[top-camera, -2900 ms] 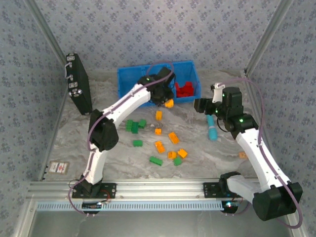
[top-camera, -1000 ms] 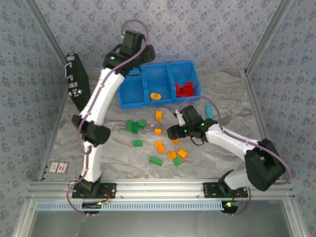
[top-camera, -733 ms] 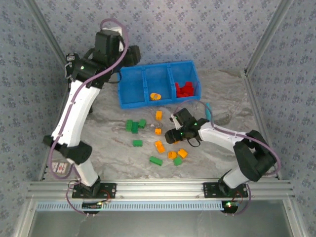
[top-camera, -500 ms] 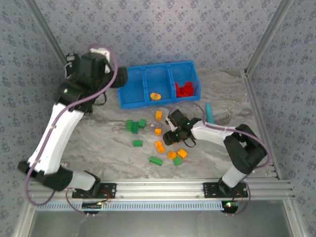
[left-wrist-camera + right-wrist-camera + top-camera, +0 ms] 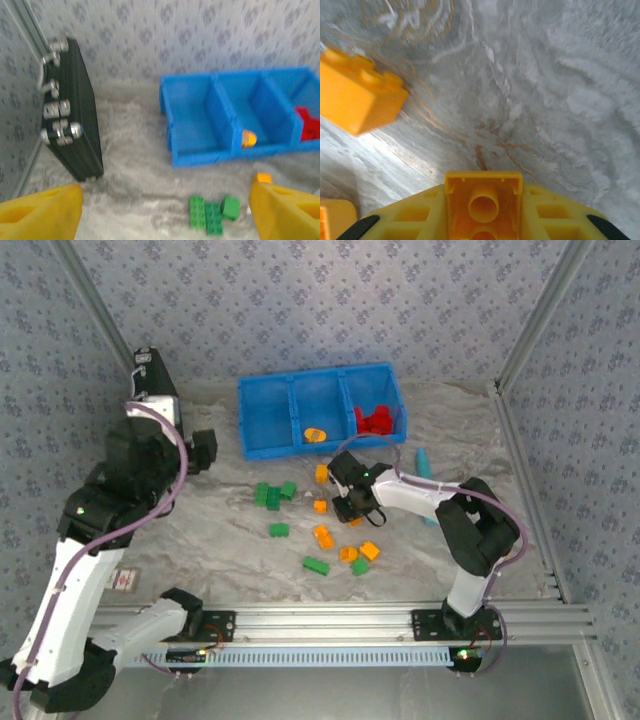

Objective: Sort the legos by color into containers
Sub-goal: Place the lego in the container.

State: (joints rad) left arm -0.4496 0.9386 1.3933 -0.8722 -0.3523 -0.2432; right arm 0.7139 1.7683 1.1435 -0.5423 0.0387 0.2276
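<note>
Loose legos lie on the marble table (image 5: 230, 540): green ones (image 5: 267, 495) to the left, orange-yellow ones (image 5: 324, 537) in the middle. The blue bin (image 5: 268, 410) has three containers; the middle holds an orange lego (image 5: 316, 434), the right holds red legos (image 5: 376, 420). My right gripper (image 5: 347, 508) is low over the table, shut on an orange-yellow lego (image 5: 483, 202) whose hollow underside faces the wrist camera. My left gripper (image 5: 203, 452) hangs open and holds nothing, up at the left by the black case; its yellow fingers (image 5: 40, 210) frame green legos (image 5: 212, 215) and the bin (image 5: 192, 115).
A black case (image 5: 160, 410) leans against the left wall. A teal stick (image 5: 425, 462) lies beneath the right arm. Another orange lego (image 5: 357, 97) sits close to the right gripper. Metal frame posts stand at both sides.
The left arm swung from above the bin out to the left and higher, its gripper opening wider. The right gripper slid left among the orange legos and closed on one.
</note>
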